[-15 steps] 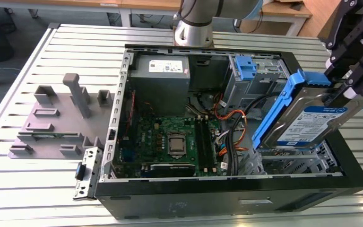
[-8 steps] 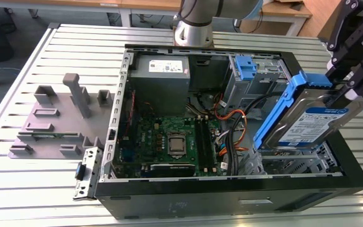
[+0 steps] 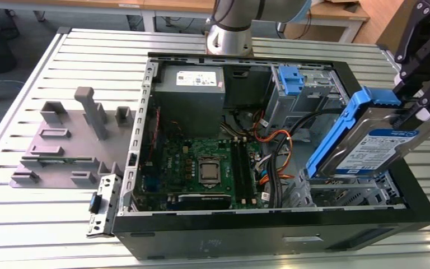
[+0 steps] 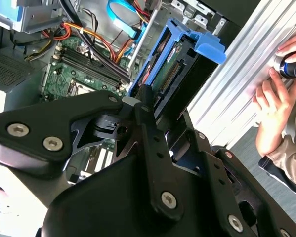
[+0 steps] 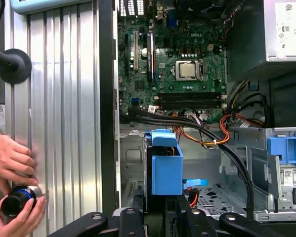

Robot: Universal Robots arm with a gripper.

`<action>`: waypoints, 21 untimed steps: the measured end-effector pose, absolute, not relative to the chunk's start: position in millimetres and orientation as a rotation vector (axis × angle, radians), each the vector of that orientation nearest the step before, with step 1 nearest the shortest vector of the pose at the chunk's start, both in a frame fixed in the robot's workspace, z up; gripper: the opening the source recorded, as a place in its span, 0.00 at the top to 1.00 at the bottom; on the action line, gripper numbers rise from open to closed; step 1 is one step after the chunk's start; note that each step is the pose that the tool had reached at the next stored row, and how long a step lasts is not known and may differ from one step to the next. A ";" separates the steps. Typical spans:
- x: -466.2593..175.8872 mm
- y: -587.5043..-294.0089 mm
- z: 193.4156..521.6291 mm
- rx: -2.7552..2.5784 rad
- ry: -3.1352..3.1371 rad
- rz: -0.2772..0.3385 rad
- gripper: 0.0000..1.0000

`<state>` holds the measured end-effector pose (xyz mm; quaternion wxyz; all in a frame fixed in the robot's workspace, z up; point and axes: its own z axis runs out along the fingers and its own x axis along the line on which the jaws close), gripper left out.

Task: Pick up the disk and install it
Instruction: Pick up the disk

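The tool (image 3: 415,115) is clamped on the upper end of the disk (image 3: 372,143), which hangs tilted above the open case (image 3: 275,235), its long axis running 7 to 1 o'clock in the exterior view. The drive bay (image 3: 347,193) lies at 6 o'clock, just below the disk's lower edge. The motherboard (image 3: 208,165) sits farther off at 9 o'clock.

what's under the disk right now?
The disk, held tilted by the gripper, hangs over the metal drive bay; part of the bay and some cables show beside it. The stretch directly beneath is covered by the disk.
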<state>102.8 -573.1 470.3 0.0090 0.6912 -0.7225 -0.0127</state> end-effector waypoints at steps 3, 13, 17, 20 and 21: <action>105.0 -573.1 468.0 2.160 -2.256 -0.040 0.65; 105.6 -573.1 466.6 2.167 -2.249 -0.039 0.65; 106.2 -572.9 465.6 2.179 -2.238 -0.040 0.65; 106.9 -572.9 464.3 2.185 -2.231 -0.039 0.65; 107.1 -572.9 463.8 2.186 -2.231 -0.039 0.65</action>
